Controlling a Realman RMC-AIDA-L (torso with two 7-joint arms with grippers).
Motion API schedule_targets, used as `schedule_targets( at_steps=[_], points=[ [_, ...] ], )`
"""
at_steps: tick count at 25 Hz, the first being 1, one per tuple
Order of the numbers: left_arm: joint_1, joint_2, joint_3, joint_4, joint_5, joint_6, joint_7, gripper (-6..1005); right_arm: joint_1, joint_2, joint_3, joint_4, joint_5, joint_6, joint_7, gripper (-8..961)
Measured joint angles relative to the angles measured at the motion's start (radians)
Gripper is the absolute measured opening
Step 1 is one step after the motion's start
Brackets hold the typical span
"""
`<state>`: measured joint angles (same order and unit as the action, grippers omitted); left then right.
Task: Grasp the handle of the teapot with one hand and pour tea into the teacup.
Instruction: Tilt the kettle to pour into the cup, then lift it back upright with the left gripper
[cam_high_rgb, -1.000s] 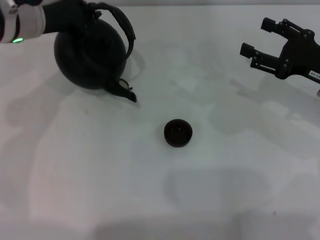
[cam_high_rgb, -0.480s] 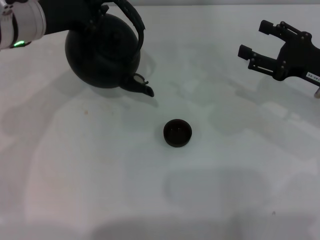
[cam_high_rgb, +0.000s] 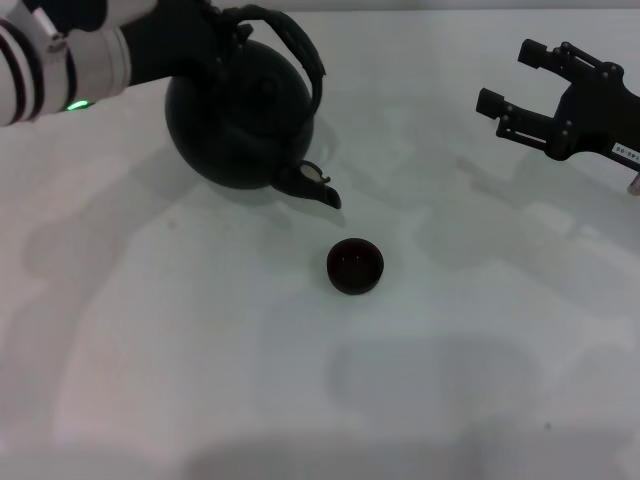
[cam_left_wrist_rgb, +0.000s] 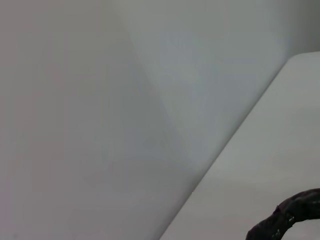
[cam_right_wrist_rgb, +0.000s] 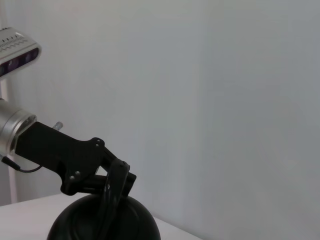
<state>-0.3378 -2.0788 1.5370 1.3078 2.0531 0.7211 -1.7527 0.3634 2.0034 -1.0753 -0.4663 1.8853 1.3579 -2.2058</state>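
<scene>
The large black teapot (cam_high_rgb: 240, 115) hangs above the white table at the back left, tilted, with its stubby spout (cam_high_rgb: 318, 188) pointing down toward the teacup. My left gripper (cam_high_rgb: 222, 22) is shut on the arched black handle (cam_high_rgb: 303, 60) at its top. The small dark teacup (cam_high_rgb: 355, 266) stands upright on the table, a little in front and to the right of the spout tip. The right wrist view shows the left gripper (cam_right_wrist_rgb: 116, 176) clamped on the handle (cam_right_wrist_rgb: 107, 210) above the teapot (cam_right_wrist_rgb: 127, 220). A piece of the handle (cam_left_wrist_rgb: 287, 217) shows in the left wrist view. My right gripper (cam_high_rgb: 515, 75) is open and empty at the far right.
The white table (cam_high_rgb: 300, 380) stretches wide in front of the teacup. A plain white wall (cam_right_wrist_rgb: 225, 100) stands behind the table. A pale sensor bar (cam_right_wrist_rgb: 17, 56) shows at the edge of the right wrist view.
My left gripper has carried the teapot to the right and nearer the teacup, so the spout is now close to it. The right arm and the teacup have not moved.
</scene>
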Motion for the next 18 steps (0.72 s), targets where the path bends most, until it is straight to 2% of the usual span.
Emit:
schedule_targets(
  at_steps=[10,18],
  points=[
    [0.003,0.001,0.078,0.033,0.009,-0.027,0.002,116,-0.009,0.0,0.002,0.0,0.0,0.0,0.0,868],
    [0.001,0.001,0.134,0.071,0.08,-0.024,-0.005,115,-0.009,0.0,0.002,0.0,0.0,0.0,-0.008,868]
  ],
)
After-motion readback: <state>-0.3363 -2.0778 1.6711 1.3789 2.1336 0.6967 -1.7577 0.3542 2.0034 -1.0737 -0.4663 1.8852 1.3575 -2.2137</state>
